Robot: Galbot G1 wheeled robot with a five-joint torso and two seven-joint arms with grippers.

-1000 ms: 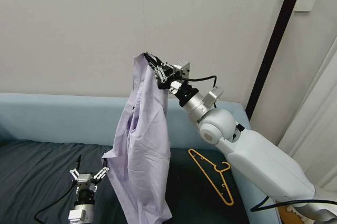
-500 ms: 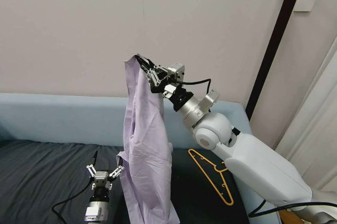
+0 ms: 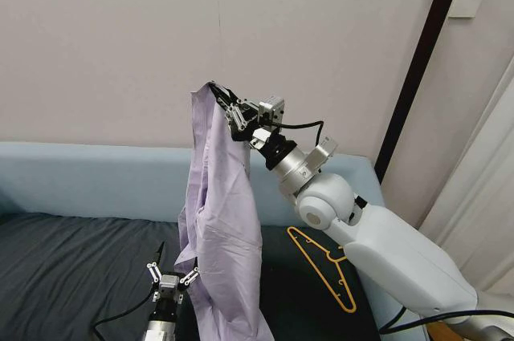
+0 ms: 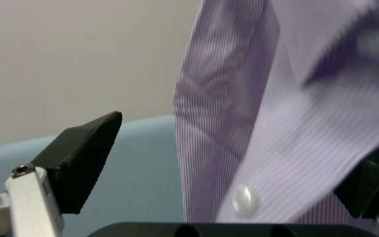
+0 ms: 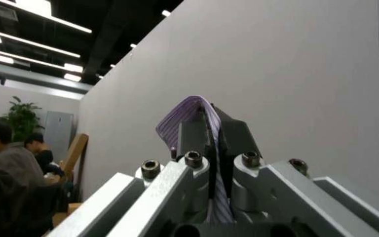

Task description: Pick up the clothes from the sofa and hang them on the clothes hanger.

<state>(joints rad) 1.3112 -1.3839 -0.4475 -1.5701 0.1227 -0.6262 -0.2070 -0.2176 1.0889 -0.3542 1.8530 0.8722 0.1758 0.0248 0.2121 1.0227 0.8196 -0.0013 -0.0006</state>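
A lilac striped shirt (image 3: 221, 221) hangs full length above the sofa, held at its top by my right gripper (image 3: 221, 99), which is shut on the fabric (image 5: 188, 111). My left gripper (image 3: 172, 275) is low, right beside the shirt's lower edge, with its fingers spread open. In the left wrist view the shirt (image 4: 288, 108) with a white button fills the space between the open black fingers (image 4: 84, 158). A yellow clothes hanger (image 3: 325, 269) lies flat on the dark sofa seat, to the right of the shirt.
The sofa has a light blue backrest (image 3: 88, 176) and a dark seat (image 3: 64, 277). A plain wall stands behind. A black vertical pole (image 3: 418, 68) and pale curtain (image 3: 482, 196) are at the right.
My left gripper has moved right, from left of the shirt to up against its lower edge. The right gripper shifted slightly left with the shirt, which swung a little.
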